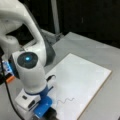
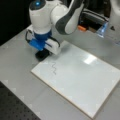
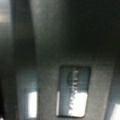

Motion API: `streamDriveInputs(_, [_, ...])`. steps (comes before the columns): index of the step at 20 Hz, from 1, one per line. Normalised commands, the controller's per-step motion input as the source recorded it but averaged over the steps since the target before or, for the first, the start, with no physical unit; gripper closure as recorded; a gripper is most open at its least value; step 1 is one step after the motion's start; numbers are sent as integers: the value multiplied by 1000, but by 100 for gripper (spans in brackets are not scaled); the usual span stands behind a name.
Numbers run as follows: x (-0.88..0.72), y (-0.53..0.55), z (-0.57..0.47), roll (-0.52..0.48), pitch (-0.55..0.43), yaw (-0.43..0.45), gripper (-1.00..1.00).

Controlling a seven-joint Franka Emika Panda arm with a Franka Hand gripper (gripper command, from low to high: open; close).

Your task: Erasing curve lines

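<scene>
The curve lines are intact on the white board: a thin dark squiggle with a few small humps, near the board's edge closest to the arm, and in a front view it shows just as whole. Nothing on the board looks smeared or wiped, so by the look of it the erasing has hardly begun, if at all. The gripper is low at the board's corner, just beside the squiggle but apart from it, with a dark block under its blue mount, probably the eraser, though the view is too poor to be sure. Whether the claw is wide, narrow or clamped on that block I cannot tell. The wrist view is dark and shows only a pale label-like patch. The whole line is left to clear.
</scene>
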Motion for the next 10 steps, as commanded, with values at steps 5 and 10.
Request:
streamDriveInputs(5, [-165,116,141,188,-179,-323,100])
streamDriveInputs(10, [-49,172,-40,97,-161,-401,100])
